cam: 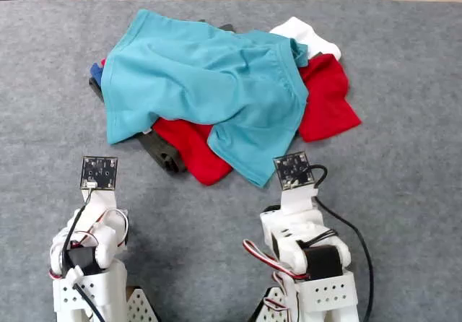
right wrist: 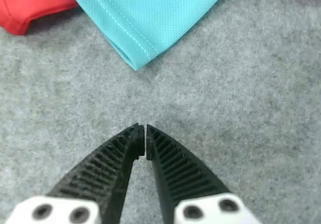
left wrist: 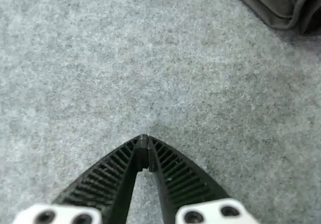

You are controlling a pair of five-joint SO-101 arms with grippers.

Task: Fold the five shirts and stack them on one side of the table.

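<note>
Several shirts lie in a loose heap at the back middle of the table. A teal shirt (cam: 209,76) is spread on top of a red shirt (cam: 328,98), a dark grey shirt (cam: 160,152), a white shirt (cam: 307,35) and a blue one (cam: 96,71) that barely peeks out. My left gripper (left wrist: 144,142) is shut over bare carpet at the front left, with the dark grey shirt (left wrist: 273,3) a little beyond it. My right gripper (right wrist: 145,132) is shut just short of the teal shirt's corner (right wrist: 145,23), empty. The red shirt (right wrist: 30,5) lies beside that corner.
Grey carpet-like cloth (cam: 404,170) covers the table. Bare cloth lies to the left and right of the heap and in front of it around both arm bases (cam: 90,264) (cam: 307,257).
</note>
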